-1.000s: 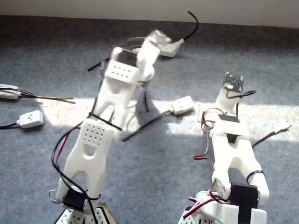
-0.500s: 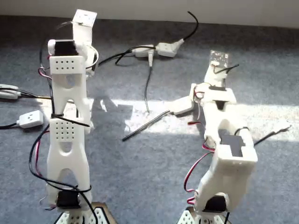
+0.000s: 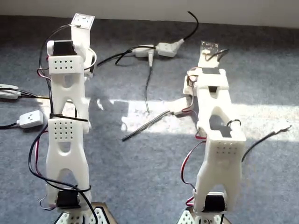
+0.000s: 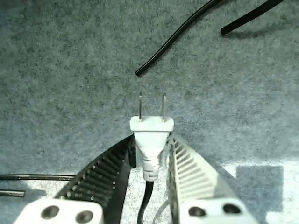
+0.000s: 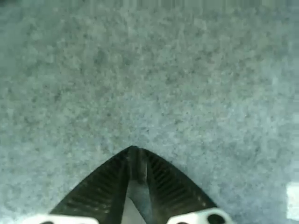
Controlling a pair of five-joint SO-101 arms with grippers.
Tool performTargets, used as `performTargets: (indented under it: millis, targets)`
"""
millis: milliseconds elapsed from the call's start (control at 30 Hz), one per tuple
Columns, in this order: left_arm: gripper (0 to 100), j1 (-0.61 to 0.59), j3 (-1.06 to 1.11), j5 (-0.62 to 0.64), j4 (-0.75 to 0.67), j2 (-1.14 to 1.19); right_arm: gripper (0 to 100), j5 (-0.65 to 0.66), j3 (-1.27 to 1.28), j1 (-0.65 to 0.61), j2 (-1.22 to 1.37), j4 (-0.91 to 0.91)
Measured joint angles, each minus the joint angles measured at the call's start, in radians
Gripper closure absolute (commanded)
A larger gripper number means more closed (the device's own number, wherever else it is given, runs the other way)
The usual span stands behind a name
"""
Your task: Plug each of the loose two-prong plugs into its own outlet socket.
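My left gripper [image 4: 150, 156] is shut on a white two-prong plug [image 4: 151, 133], whose prongs point away from the wrist over the grey carpet. The plug's black cable runs back between the fingers. In the high view the left arm [image 3: 65, 70] stretches up the left side and the right arm [image 3: 212, 93] up the right. A white outlet socket [image 3: 30, 118] lies on the carpet left of the left arm. Another white socket [image 3: 179, 106] lies partly hidden beside the right arm. My right gripper [image 5: 135, 156] is shut with nothing in it, just above bare carpet.
Two white connectors [image 3: 157, 49] lie together at the back centre, with black cables trailing off. A further white piece [image 3: 6, 92] sits at the left edge. Loose black cable ends [image 4: 140, 72] lie on the carpet beyond the held plug. A bright sunlit band crosses the carpet.
The left arm has swung from the back centre connectors over to the left side and now holds nearly still. The right arm has stretched farther forward and straightened.
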Motion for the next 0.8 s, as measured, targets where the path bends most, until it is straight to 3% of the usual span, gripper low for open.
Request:
performTargets:
  millis: [567, 800]
  targets:
    - [99, -0.002, 0.0, 0.0, -0.003, 0.0, 99.1, 0.003, -0.014, 0.061, -0.038, 0.195]
    - [99, -0.002, 0.0, 0.0, -0.003, 0.0, 99.1, 0.028, 0.005, -0.074, -0.038, 0.23]
